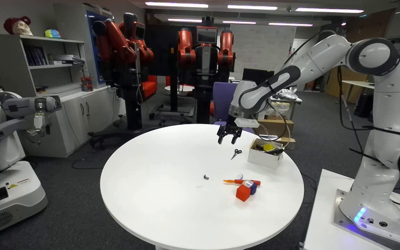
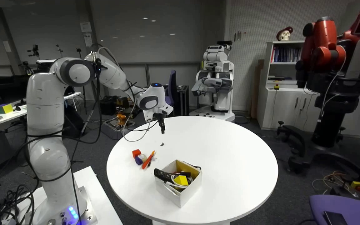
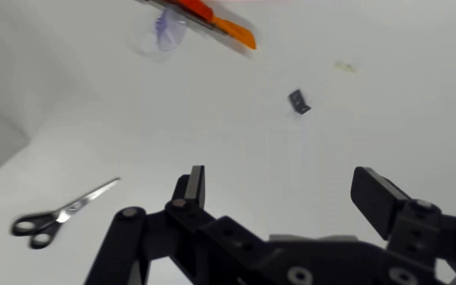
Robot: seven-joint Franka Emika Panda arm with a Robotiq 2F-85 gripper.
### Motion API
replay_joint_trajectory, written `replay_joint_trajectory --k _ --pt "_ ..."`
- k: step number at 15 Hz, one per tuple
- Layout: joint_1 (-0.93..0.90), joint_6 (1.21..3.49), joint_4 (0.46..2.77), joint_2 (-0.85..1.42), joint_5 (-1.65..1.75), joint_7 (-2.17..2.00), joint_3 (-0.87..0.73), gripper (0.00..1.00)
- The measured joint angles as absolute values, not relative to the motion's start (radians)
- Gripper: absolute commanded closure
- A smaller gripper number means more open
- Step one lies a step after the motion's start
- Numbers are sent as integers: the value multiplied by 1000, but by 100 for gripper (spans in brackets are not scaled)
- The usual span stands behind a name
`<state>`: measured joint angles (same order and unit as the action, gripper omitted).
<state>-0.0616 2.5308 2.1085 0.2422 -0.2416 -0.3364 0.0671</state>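
A: How does the gripper (image 3: 282, 186) stand?

B: Parted wide. In the wrist view its two fingers (image 3: 195, 184) are far apart, and the white table (image 3: 251, 130) shows between them. It hangs raised over the table, off to the side of the white box (image 2: 191, 189).

A: What is around it down there?

B: The scissors (image 3: 65, 213), for one. They lie on the table near the white box, black handles and metal blades, apart from the fingers.

A: And the small grey piece (image 3: 299, 102)?

B: On the table too, farther from the white box than the scissors are. It looks bent, like a little bracket.

A: What else lies about the white box?

B: A red-and-orange tool (image 2: 148, 160) lies near it; I can't tell its kind. Past that, farther from the white box, is a red cube (image 1: 243, 193) with a blue item (image 1: 253, 188) at its side. Whether those two touch, I can't make out.

A: And inside the white box?

B: A yellow block (image 2: 181, 180), and a black remote (image 2: 163, 175) leaning at the rim.
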Motion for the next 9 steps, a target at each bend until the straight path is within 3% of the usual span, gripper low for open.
replay_joint_trajectory --k 4,9 --pt "-102 2682 2066 388 -233 -258 110 0" --pt "-146 2699 1962 543 -101 -258 75 0"
